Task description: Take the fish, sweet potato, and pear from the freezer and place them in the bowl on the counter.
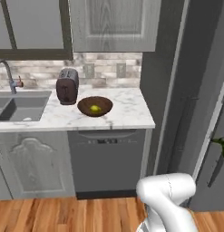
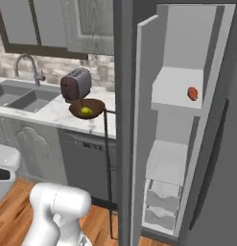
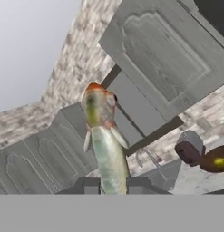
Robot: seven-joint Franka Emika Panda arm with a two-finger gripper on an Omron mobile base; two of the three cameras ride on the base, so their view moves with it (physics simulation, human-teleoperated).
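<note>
Fingers (image 3: 109, 185) were pinched on the slender grey-green fish (image 3: 104, 136), its head pointing away from the hand. On the white marble surface (image 1: 127, 113), the wide dark brown wooden bowl (image 1: 95, 106) held the yellow-green pear (image 1: 94, 108). An orange-red sweet potato (image 2: 192, 93) lay on a white shelf of the open dark grey freezer (image 2: 187, 120).

A dark brown rounded toaster (image 1: 67, 86) stands near the grey double sink (image 1: 20, 106) with its curved metal tap (image 1: 4, 72). A grey dishwasher front (image 1: 106, 158) sits below, beside pale wood-grain base cabinet doors (image 1: 31, 165) and under wood-grain wall cabinets (image 1: 113, 22); orange plank floor (image 1: 63, 215) lies beneath.
</note>
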